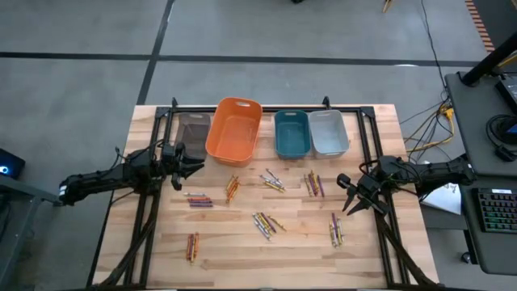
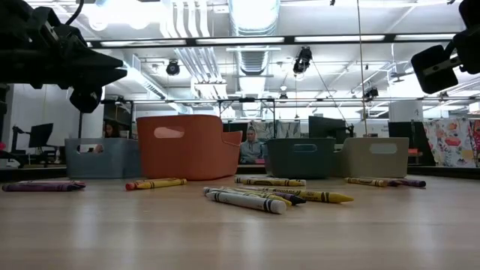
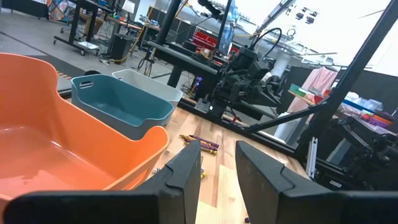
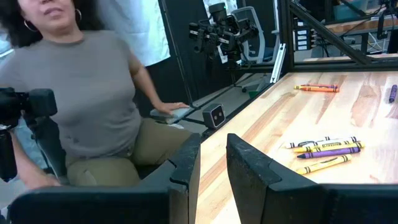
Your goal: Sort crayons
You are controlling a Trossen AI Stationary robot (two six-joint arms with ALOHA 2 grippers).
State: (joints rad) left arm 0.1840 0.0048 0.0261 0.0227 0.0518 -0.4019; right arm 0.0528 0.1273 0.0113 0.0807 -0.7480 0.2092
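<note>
Both pairs of fingers stand a little apart with nothing between them. The left gripper [image 1: 196, 167] hangs just left of the orange bin [image 1: 234, 129], beside the brown bin [image 1: 192, 128]. The right gripper [image 1: 346, 196] hovers over the table's [image 1: 242, 250] right side. The crayons [image 1: 266, 222] lie scattered in small clusters across the wood, nearer than the bins. The teal bin [image 1: 292, 133] and grey bin [image 1: 328, 132] sit right of the orange one. A person [image 4: 81, 93] sits beyond the table's edge.
</note>
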